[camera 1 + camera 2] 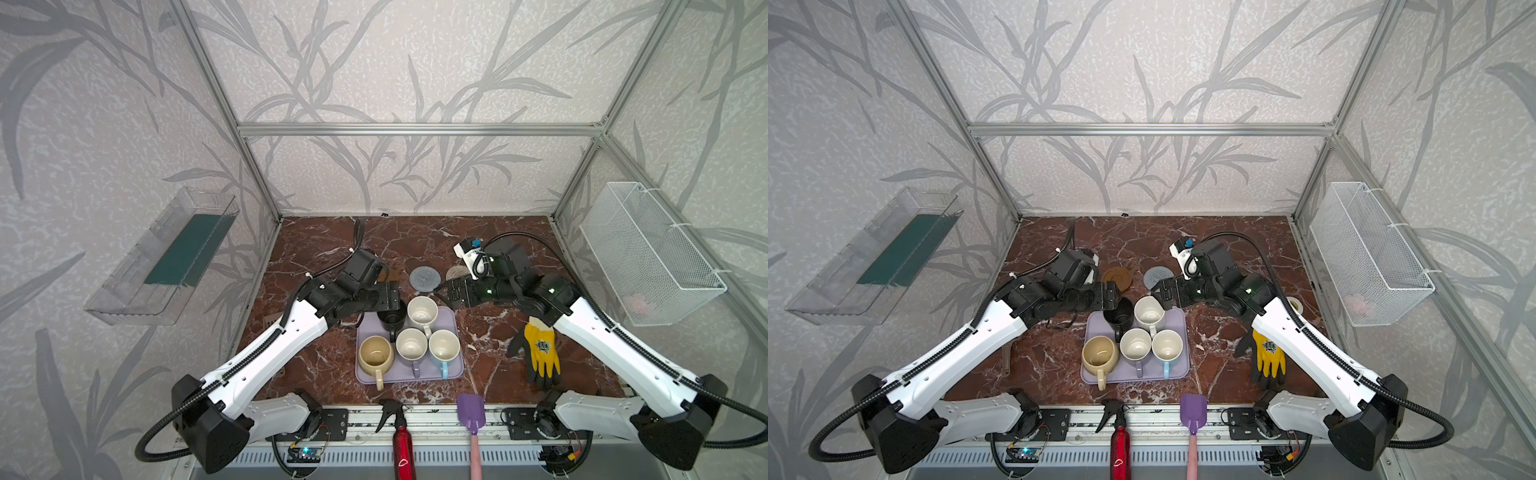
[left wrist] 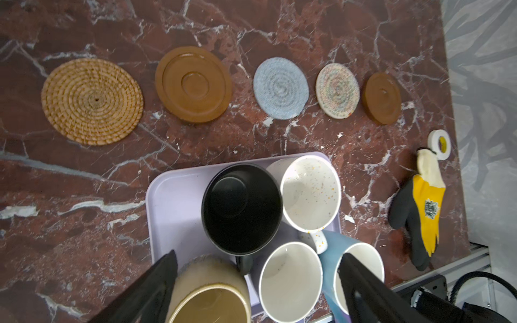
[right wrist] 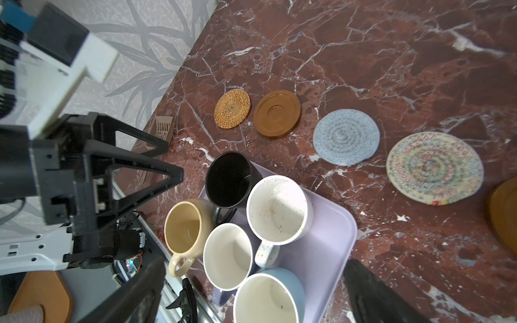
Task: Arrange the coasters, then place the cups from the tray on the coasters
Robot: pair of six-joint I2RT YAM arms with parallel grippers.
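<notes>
Red-brown marble (image 1: 316, 249) carries everything; hours are read in the top views, twelve at the back wall. At centre, toward six, lies the lavender tray (image 2: 173, 201) with all five cups on it: black cup (image 2: 240, 207) at eleven, speckled white cup (image 2: 310, 193) at one, cream-yellow cup (image 2: 209, 293) at seven, lavender cup (image 2: 289, 282) at six, light blue cup (image 2: 330, 251) at five.

Behind the tray, toward twelve, five coasters lie in a row from nine to three, none touching: rattan coaster (image 2: 92, 102), amber coaster (image 2: 193, 84), grey-blue coaster (image 2: 281, 88), cream spiral coaster (image 2: 337, 91), second amber coaster (image 2: 382, 98).

A yellow-and-black glove (image 1: 540, 353) lies at four and a white tape roll (image 2: 439, 144) at three. A red spray bottle (image 1: 402, 444) and a purple scoop (image 1: 471, 409) sit at six on the front rail.

The left gripper (image 2: 257, 256) and right gripper (image 3: 256, 264) hang above the tray's far end, jaws of both wide apart, holding nothing.

In both top views the arms cover the rattan coaster and the second amber coaster. A beige slotted piece (image 3: 162, 127) at nine is hard to identify.
</notes>
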